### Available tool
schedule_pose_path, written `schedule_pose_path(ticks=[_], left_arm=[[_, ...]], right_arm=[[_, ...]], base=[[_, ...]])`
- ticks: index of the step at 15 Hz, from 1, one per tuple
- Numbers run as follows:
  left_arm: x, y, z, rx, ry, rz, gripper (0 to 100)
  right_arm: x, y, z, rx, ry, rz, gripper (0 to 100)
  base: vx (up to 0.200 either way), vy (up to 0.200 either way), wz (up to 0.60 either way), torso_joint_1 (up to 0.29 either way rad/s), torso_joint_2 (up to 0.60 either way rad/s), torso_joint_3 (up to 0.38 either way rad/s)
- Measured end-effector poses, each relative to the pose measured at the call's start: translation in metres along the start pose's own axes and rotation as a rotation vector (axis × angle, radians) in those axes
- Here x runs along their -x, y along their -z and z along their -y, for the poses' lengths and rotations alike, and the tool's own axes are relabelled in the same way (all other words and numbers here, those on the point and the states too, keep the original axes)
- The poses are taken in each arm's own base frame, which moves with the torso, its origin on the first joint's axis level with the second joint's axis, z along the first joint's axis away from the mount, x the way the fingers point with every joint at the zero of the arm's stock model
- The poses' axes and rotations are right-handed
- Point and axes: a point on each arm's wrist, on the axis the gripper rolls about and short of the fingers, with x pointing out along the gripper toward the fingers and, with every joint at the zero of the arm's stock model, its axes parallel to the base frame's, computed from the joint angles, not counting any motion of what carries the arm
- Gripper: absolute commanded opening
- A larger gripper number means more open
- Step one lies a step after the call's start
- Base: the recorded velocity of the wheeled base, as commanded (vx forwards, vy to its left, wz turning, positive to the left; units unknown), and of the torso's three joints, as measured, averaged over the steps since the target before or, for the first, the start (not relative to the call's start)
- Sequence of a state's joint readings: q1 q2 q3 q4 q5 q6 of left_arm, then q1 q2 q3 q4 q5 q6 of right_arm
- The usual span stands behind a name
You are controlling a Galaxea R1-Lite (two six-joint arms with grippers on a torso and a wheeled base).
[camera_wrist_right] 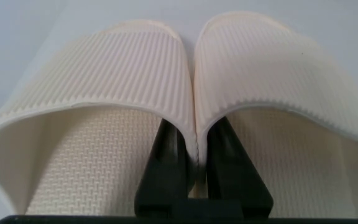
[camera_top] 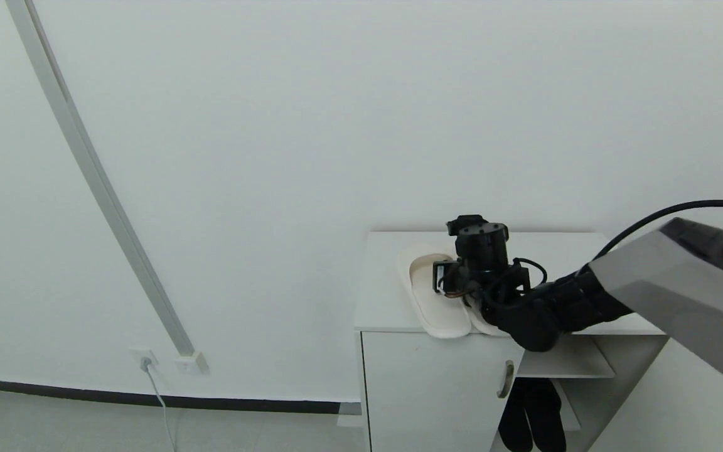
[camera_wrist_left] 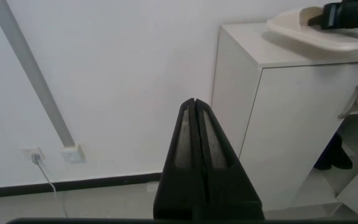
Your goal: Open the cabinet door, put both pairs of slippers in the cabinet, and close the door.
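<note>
Black pair in; white pair and closing remain.
My right claw clamps the white pair at the cabinet top's front edge; left claw together.

The cream slippers look ribbed, matt foam; the white cabinet is smooth and matt

The white cabinet against the far wall carries a pair of cream slippers side by side on the left of its top, heels overhanging the near edge, while black slippers sit in its open right-hand compartment beneath a shelf.
</note>
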State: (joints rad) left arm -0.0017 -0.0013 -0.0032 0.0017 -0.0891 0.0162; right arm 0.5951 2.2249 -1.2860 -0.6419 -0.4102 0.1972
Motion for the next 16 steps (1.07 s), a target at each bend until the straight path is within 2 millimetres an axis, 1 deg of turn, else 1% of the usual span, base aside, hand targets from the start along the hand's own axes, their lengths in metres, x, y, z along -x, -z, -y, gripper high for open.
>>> schedule_pose_path(ticks=[6, 8, 9, 11, 16], left_arm=[[0.000, 0.000, 0.000, 0.001, -0.013, 0.000, 0], [0.000, 0.000, 0.000, 0.001, -0.013, 0.000, 0], [0.000, 0.000, 0.000, 0.001, -0.013, 0.000, 0], [0.000, 0.000, 0.000, 0.006, -0.013, 0.000, 0], [0.000, 0.000, 0.000, 0.011, -0.013, 0.000, 0]], right_arm=[[0.119, -0.008, 0.024, 0.081, -0.277, -0.043, 0], [0.154, -0.005, 0.032, 0.087, -0.341, -0.056, 0], [0.167, -0.003, 0.034, 0.083, -0.362, -0.058, 0], [0.179, -0.001, 0.036, 0.081, -0.379, -0.060, 0], [0.194, 0.002, 0.036, 0.089, -0.399, -0.058, 0]], base=[[0.000, 0.000, 0.00, 0.000, 0.00, 0.000], [0.000, 0.000, 0.00, 0.000, 0.00, 0.000], [0.000, 0.000, 0.00, 0.000, 0.00, 0.000], [0.000, 0.000, 0.00, 0.000, 0.00, 0.000], [0.000, 0.000, 0.00, 0.000, 0.00, 0.000]])
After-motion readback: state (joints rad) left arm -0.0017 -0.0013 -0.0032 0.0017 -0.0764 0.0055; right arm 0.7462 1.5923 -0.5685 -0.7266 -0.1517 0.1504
